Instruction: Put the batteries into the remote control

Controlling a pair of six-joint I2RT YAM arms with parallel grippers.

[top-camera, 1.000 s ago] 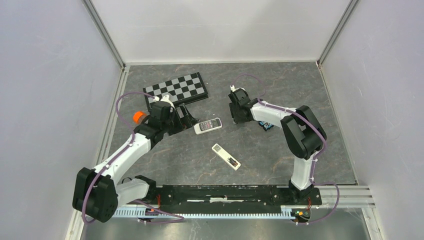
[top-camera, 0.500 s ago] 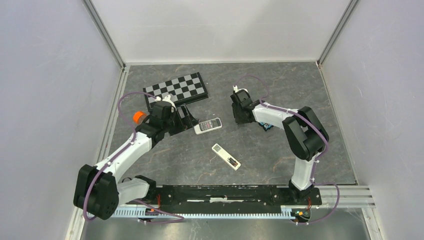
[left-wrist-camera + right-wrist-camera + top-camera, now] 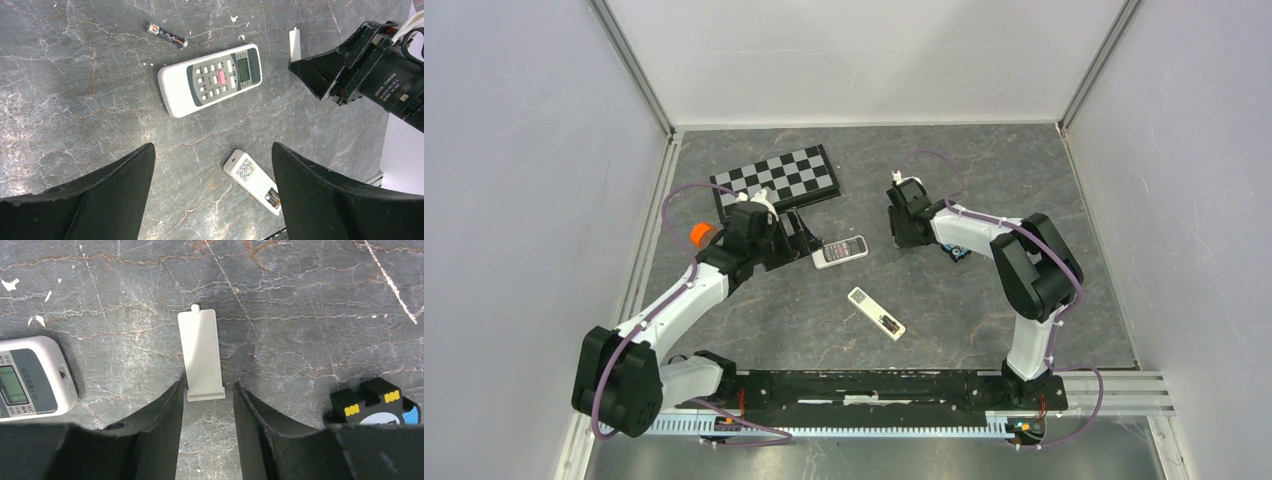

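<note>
The slim white remote control (image 3: 876, 313) lies back-up near the middle of the surface (image 3: 984, 320). Its long axis runs from 10 o'clock to 4 o'clock in the top view. A QR-code sticker sits at the 10 o'clock end and the open battery recess at the 4 o'clock end; the sticker's print is too small to read.

One battery (image 3: 167, 35) lies flat at 11 o'clock from the grey-white remote (image 3: 212, 78). Its orange-and-black label is unreadable.

The left tool (image 3: 211, 150) hangs above the surface with its fingers wide apart, holding nothing.

The right tool (image 3: 206, 386) is only narrowly apart. It straddles the near end of the flat white battery lid (image 3: 202, 354), whose tab points to 12 o'clock in the right wrist view.

"DAMIAO" is printed on the right arm's motor housing (image 3: 395, 82). A black-and-blue gadget (image 3: 375, 405) lies at 4 o'clock from the lid.
</note>
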